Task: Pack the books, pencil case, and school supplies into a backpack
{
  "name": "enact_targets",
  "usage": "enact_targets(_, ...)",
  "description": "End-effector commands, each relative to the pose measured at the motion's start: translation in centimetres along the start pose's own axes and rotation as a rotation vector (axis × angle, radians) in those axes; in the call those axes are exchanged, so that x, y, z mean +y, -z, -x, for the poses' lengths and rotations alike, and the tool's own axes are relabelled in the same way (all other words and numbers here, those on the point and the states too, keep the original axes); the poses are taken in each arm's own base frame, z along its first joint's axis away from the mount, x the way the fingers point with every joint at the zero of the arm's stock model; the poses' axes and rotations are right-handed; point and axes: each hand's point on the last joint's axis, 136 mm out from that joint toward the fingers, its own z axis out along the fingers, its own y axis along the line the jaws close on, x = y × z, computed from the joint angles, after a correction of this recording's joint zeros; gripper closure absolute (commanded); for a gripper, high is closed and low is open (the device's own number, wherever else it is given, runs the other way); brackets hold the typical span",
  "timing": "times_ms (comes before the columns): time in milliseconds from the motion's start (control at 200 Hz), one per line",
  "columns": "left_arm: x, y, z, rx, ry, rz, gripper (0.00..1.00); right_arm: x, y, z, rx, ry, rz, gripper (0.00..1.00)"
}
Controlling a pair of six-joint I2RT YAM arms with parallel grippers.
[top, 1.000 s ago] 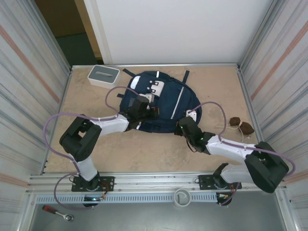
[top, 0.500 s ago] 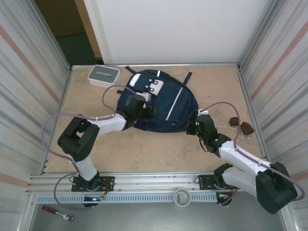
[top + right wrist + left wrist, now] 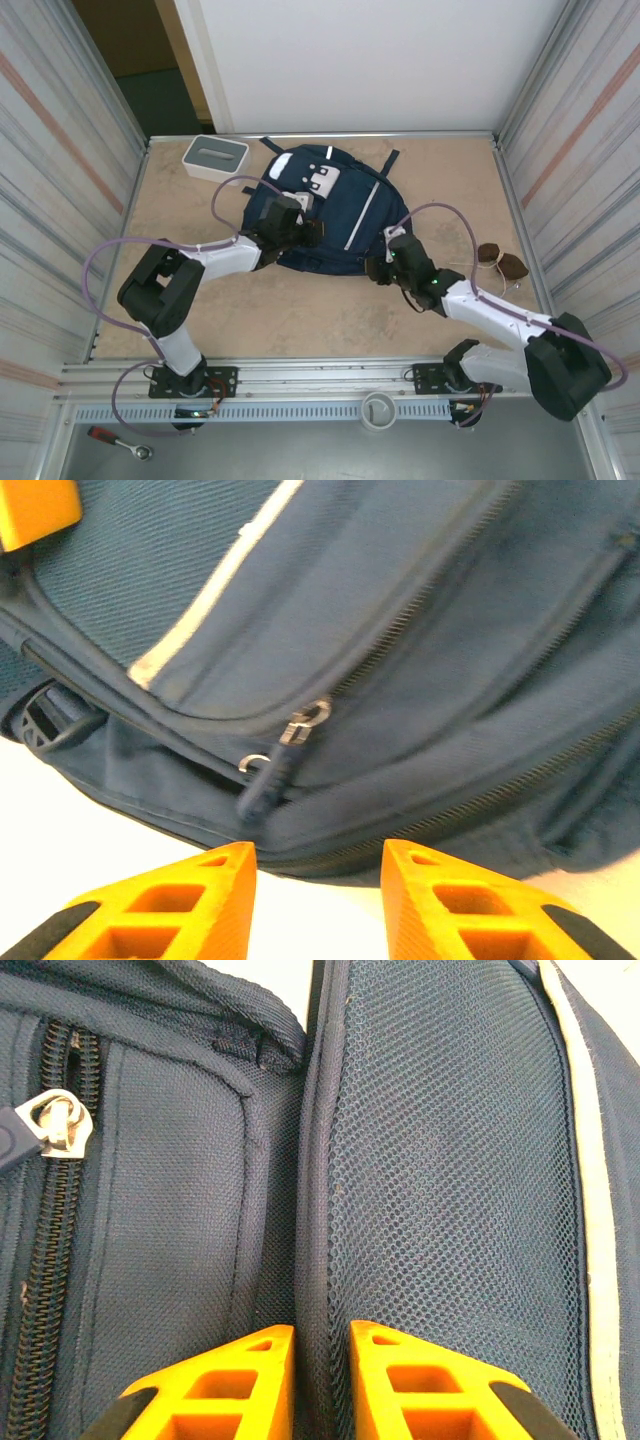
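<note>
The navy backpack lies flat in the middle of the table. My left gripper rests on its left side. In the left wrist view its orange fingers stand a narrow gap apart, astride a raised fabric seam between plain cloth and mesh, so that gripper is slightly open. My right gripper sits at the pack's lower right edge. It is open, with bare table between its tips and two zipper pulls just ahead. The books, pencil case and school supplies are out of view.
A white box with a grey top stands at the back left. Small brown objects lie by the right wall. Metal walls close in both sides. A silver zipper pull lies left of the left gripper's seam.
The right gripper drew off to the right, came back to the pack's lower edge and opened. The left jaws eased slightly apart. The backpack shifted a little toward the back.
</note>
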Motion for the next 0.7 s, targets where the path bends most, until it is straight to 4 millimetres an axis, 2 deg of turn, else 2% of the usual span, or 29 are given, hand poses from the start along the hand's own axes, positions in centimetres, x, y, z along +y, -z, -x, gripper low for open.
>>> enact_targets(0, 1.4, 0.6, -0.6, 0.021, -0.008, 0.050, 0.79, -0.2, -0.8, 0.4, 0.004, 0.027, -0.104, 0.60)
enact_targets(170, 1.3, 0.7, -0.7, 0.024, -0.014, 0.049, 0.79, 0.7, -2.6, 0.5, 0.022, 0.057, -0.172, 0.61)
enact_targets(346, 1.4, 0.9, -0.7, 0.021, -0.019, 0.055, 0.79, -0.1, -4.0, 0.2, 0.055, 0.055, -0.271, 0.64)
enact_targets(696, 1.6, 0.9, -0.8, 0.023, -0.020, 0.062, 0.79, -0.8, -5.2, -0.1, 0.058, 0.055, -0.321, 0.72)
